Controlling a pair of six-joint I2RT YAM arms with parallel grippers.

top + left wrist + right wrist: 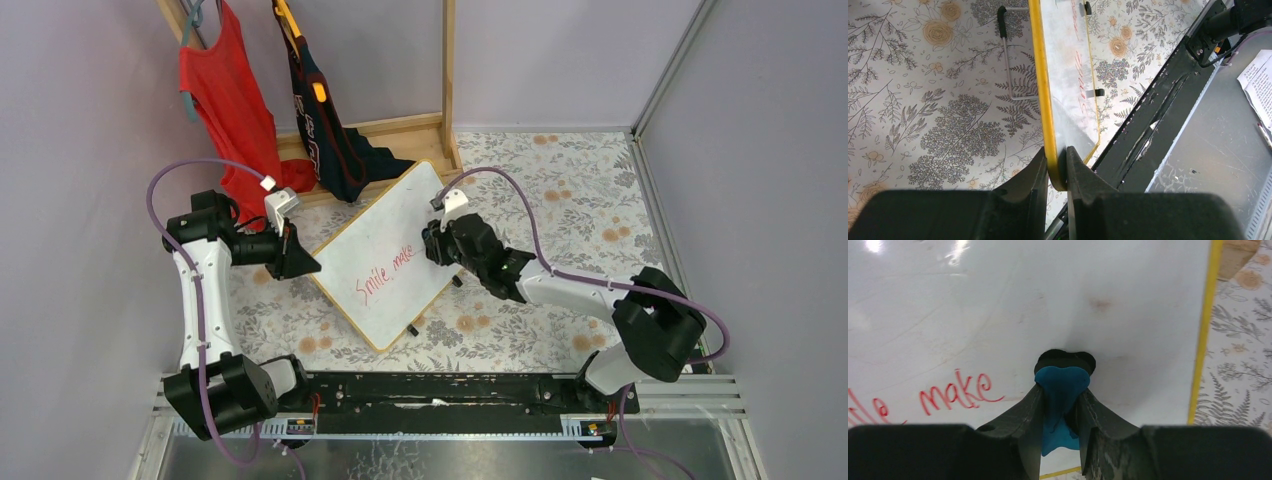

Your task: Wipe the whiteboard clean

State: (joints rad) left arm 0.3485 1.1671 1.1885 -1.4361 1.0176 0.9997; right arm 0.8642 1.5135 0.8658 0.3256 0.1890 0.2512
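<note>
Blue eraser [1063,377] in right end effector [1060,390]

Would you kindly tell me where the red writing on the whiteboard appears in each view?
Top external: the red writing sits at centre, low on the whiteboard.
Left wrist: the writing is a foreshortened streak, upper middle.
Right wrist: lower left, beside the blue eraser.
Shared landmark: the board's yellow frame.
</note>
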